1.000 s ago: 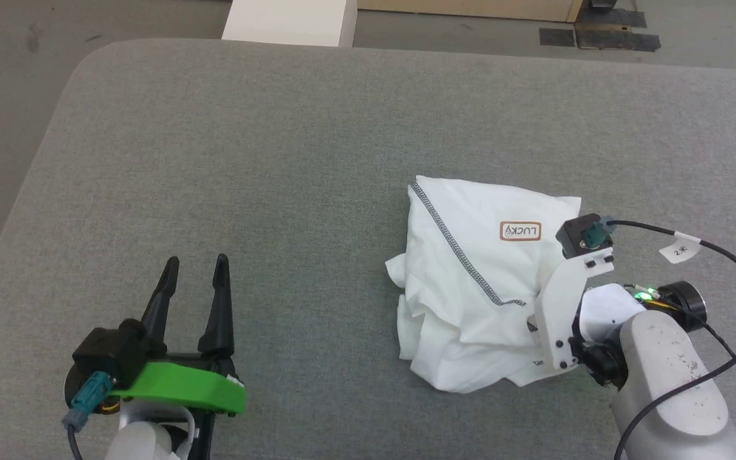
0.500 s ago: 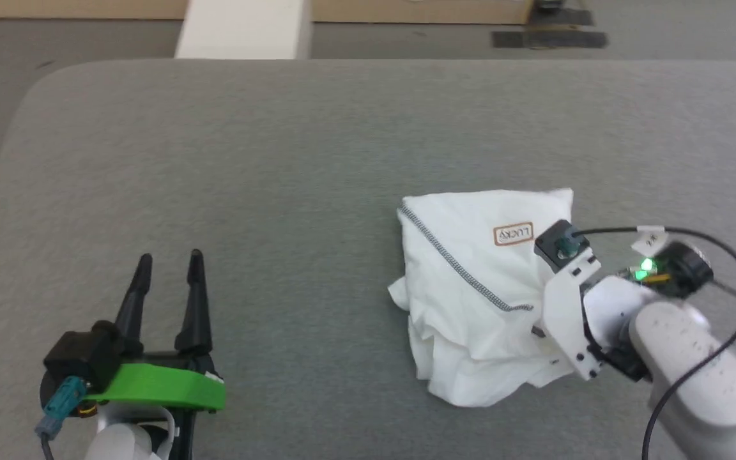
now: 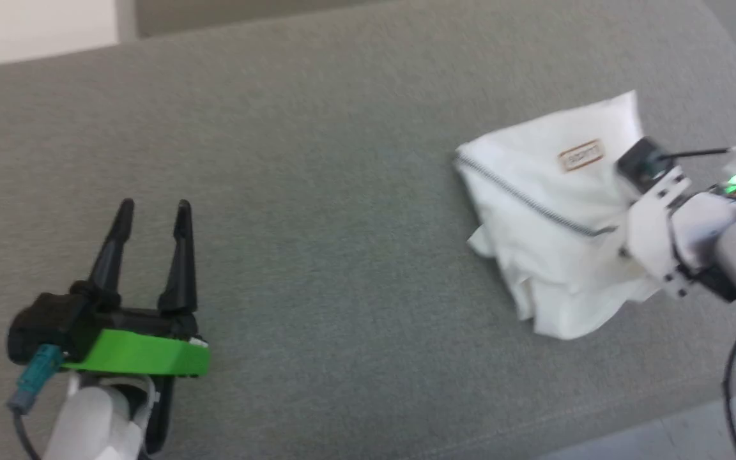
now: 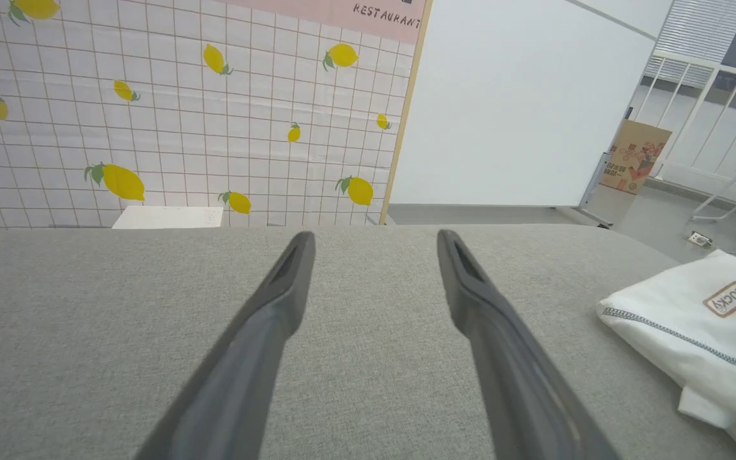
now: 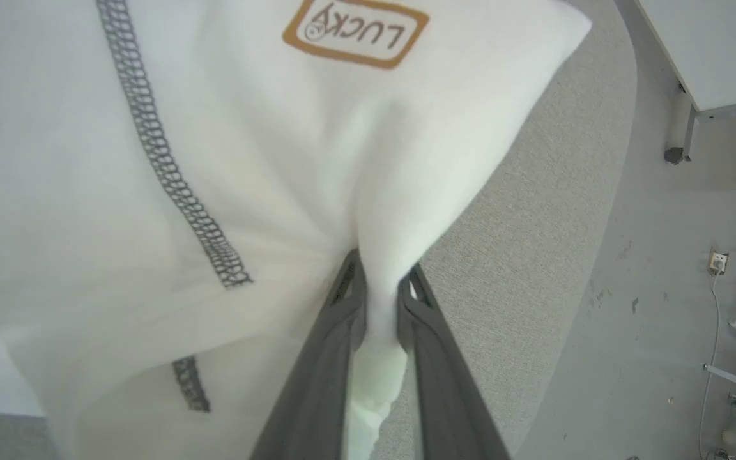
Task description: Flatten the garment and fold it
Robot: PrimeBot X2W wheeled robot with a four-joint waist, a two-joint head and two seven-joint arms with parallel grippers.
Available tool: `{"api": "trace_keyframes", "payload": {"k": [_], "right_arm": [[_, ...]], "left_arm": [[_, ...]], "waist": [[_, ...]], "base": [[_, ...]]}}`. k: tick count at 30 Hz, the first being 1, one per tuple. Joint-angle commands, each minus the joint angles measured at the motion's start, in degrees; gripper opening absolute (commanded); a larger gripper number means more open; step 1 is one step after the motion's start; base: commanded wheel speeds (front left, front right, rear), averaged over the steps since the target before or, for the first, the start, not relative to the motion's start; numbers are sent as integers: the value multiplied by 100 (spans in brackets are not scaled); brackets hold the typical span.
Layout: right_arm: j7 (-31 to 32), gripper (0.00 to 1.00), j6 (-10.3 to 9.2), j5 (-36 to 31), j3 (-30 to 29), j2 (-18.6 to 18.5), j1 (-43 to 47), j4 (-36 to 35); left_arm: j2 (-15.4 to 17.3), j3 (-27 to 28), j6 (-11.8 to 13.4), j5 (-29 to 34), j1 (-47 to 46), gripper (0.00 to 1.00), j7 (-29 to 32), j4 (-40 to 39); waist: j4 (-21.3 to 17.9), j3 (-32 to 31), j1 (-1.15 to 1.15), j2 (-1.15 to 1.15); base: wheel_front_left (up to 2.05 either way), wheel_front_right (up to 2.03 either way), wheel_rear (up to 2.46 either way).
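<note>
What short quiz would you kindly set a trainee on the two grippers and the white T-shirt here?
1. True or false: the left gripper is open and empty.
2. The right gripper is shut on: A a pinch of the garment; B a sock; C nothing.
3. What word does the garment's label show?
Key: 1 true; 2 A; 3 LUCKY.
</note>
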Motion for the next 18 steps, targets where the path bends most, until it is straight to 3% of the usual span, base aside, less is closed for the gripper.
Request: {"api": "trace_keyframes", "payload": {"k": [1, 9, 18], "right_arm": [[-135, 0, -11, -42, -50, -74, -160, 110], [-691, 0, -11, -467, -739, -619, -562, 840], [-1060, 0, -11, -1083, -2083, -725, -794, 1589]], "left_arm": [[139, 18, -37, 43, -74, 100, -9, -76], [585, 343, 90, 142, -40, 100, 284, -864], [887, 729, 297, 182, 304, 100, 703, -1845]], "waist": [[-530, 925, 0, 0], [-448, 1638, 0, 0], [-370, 2012, 0, 0]], "base": [[0, 0, 0], [0, 0, 0], [0, 0, 0]]}}
